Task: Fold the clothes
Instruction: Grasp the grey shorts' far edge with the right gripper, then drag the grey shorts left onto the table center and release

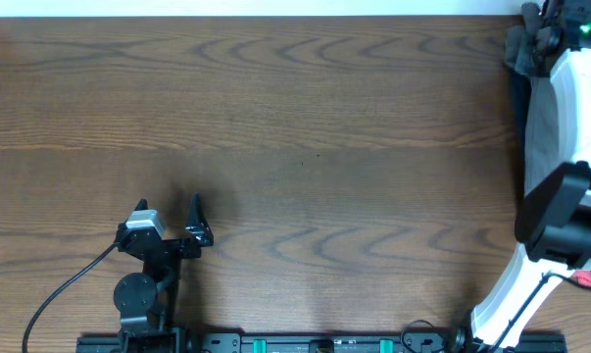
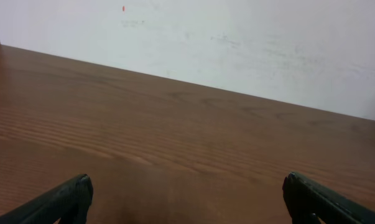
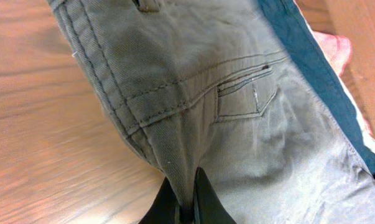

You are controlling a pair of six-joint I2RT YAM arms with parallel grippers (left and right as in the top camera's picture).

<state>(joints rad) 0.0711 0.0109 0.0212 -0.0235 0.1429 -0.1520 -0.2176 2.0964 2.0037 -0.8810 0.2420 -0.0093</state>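
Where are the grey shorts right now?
The shorts are at the right edge of the table, under the right arm in the overhead view; the right wrist view shows them pinched in the right gripper, over navy fabric.

There is one wooden surface (image 1: 295,147). There are two arms, the left arm (image 1: 143,284) and the right arm (image 1: 560,118), and so two end effectors: the left end effector (image 2: 187,180) and the right end effector (image 3: 186,200). At the right side are three garments: one pair of grey-olive shorts (image 3: 206,93) with one stitched pocket (image 3: 246,99), one blue garment (image 3: 311,68) and one red garment (image 3: 339,46).
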